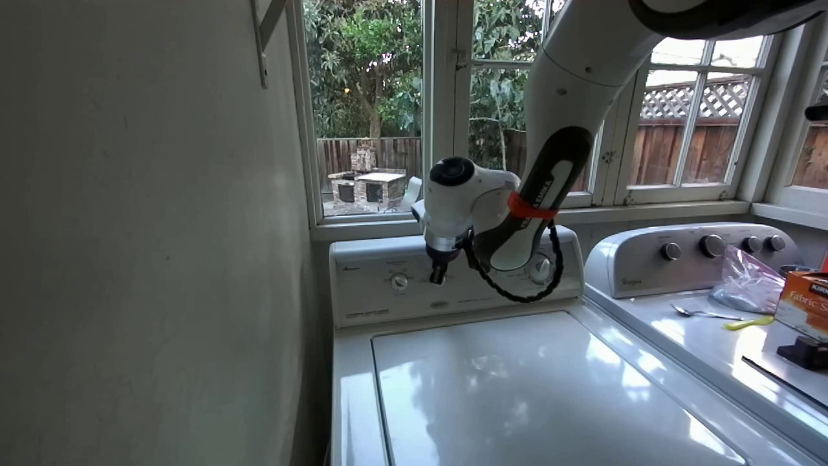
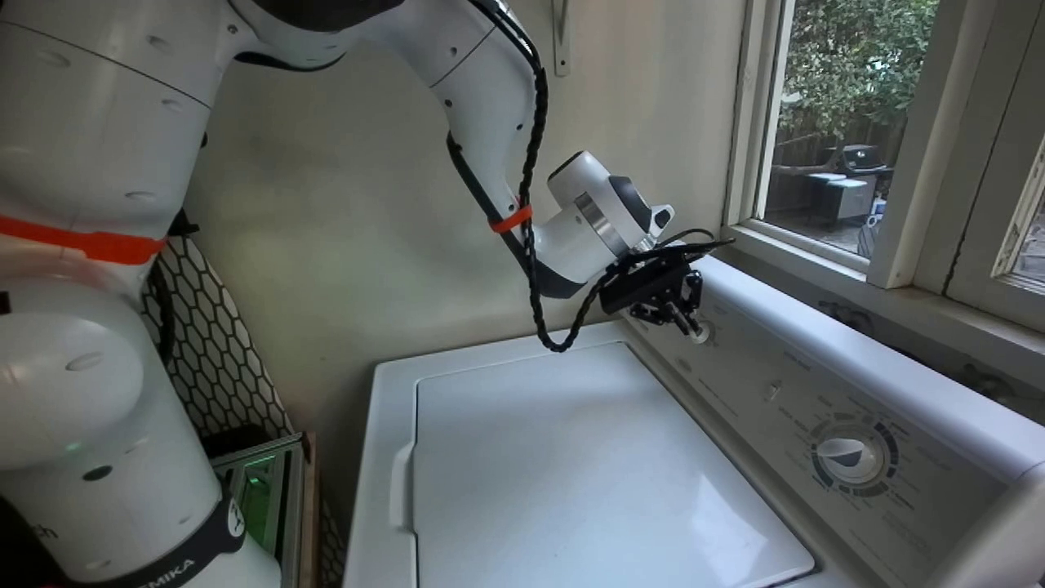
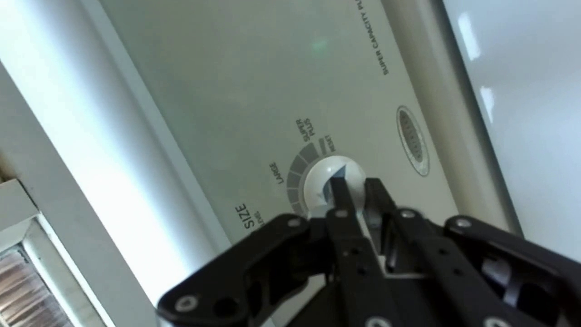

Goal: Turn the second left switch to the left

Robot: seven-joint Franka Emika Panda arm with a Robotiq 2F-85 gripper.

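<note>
White knob (image 3: 323,174) behind gripper (image 3: 355,184); grey wedge (image 3: 339,173) points up-right in wrist view. Long axis partly hidden by fingers (image 3: 341,195), narrowly gapped; pinching or not, cannot tell.

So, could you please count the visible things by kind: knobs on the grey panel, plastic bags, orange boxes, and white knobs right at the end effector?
Knobs on the grey panel: 4
Plastic bag: 1
Orange box: 1
White knob at the end effector, wrist view: 1
Total: 7
</note>
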